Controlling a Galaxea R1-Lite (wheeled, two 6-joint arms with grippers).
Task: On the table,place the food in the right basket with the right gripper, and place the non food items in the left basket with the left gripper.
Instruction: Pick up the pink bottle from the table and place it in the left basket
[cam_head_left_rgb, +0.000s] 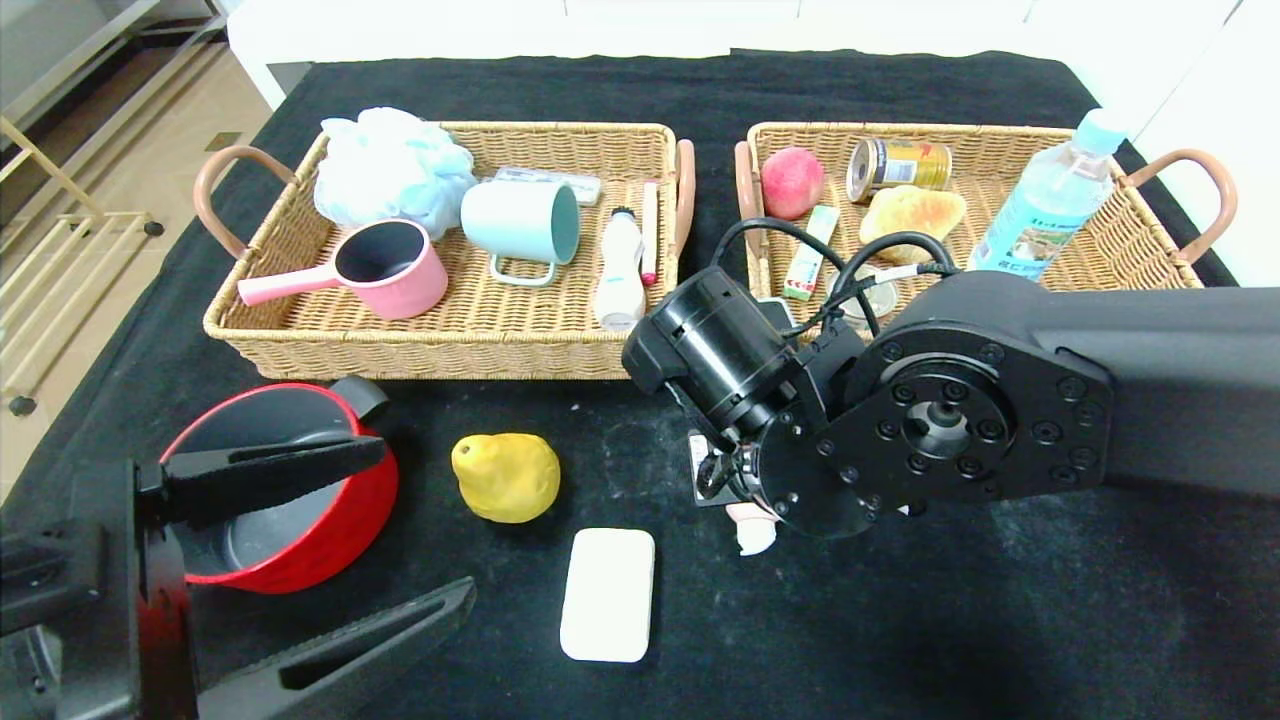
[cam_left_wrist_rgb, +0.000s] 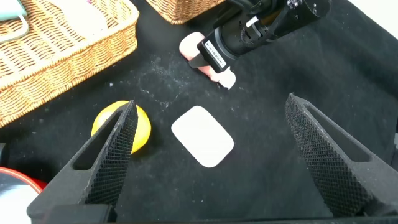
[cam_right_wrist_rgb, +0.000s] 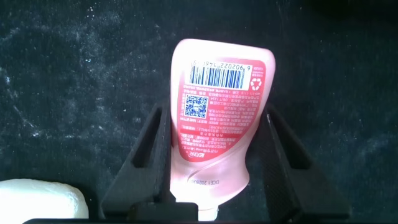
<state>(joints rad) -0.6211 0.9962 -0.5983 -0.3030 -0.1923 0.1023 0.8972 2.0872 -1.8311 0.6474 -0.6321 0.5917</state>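
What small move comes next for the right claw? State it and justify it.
Probably raise the right claw with the pink plastic squeeze tube: its fingers straddle the tube lying on the black table, apparently already pinching it. The left claw hangs open over the white soap bar.

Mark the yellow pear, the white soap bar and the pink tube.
yellow pear (cam_head_left_rgb: 507, 477), head view, middle of its body
white soap bar (cam_head_left_rgb: 607, 593), head view, top face
pink tube (cam_right_wrist_rgb: 214, 118), right wrist view, printed label

We see bare bench between left end effector fingers except white soap; yellow pear against one finger, right arm blocks beyond.
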